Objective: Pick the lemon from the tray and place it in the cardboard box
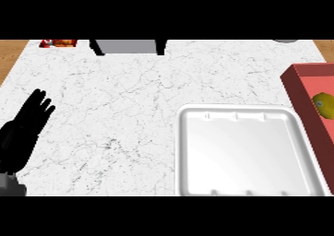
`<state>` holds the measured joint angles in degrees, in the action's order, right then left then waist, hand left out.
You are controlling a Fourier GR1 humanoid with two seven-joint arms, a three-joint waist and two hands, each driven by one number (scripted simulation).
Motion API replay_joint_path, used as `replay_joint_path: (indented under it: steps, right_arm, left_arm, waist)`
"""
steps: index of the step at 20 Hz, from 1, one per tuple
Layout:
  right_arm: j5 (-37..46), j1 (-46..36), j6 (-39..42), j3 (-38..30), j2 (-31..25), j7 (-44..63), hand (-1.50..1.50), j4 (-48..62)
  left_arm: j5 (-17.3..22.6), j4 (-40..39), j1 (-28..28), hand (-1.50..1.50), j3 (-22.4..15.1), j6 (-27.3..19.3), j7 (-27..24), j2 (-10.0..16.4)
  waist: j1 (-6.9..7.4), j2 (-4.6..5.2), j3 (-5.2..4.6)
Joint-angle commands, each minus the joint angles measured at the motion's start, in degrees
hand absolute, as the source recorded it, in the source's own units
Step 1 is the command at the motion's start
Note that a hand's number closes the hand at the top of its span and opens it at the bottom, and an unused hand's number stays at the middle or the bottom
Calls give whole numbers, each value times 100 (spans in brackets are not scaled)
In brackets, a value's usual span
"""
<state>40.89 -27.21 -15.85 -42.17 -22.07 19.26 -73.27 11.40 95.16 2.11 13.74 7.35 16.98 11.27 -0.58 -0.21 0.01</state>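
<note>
A white marble counter fills the view. A white tray sits at its near right corner. Just beside it, along the right edge, stands a reddish cardboard box. The left hand rests at the left edge, fingers straight, holding nothing. The yellow lemon lies inside the box.

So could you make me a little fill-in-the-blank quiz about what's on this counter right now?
1. The lemon lies in the reddish box, which stands to the ___ of the tray.
2. The tray's colour is ___.
3. The only hand in view, black with straight fingers, is the robot's ___ one.

Missing words: right; white; left.
</note>
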Motion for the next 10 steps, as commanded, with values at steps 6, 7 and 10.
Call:
replay_joint_path:
  steps: [6, 7, 10]
  right_arm:
    - [-1627, 1308, 593, -971, -83, -109, -150, -1467]
    - [-1813, 1822, 1033, -1032, 134, 1, -150, -2130]
    - [-2187, 2041, 1285, -1248, -299, -400, -150, -1707]
  left_arm:
    - [-22, -102, -173, 0, 55, 111, -264, -15]
    - [-197, -156, 184, 0, -77, -207, -64, -134]
    - [-96, 557, -456, 0, -160, -61, 58, -216]
  waist:
    - [6, 6, -1]
    - [-93, -10, -3]
    - [24, 1, 0]
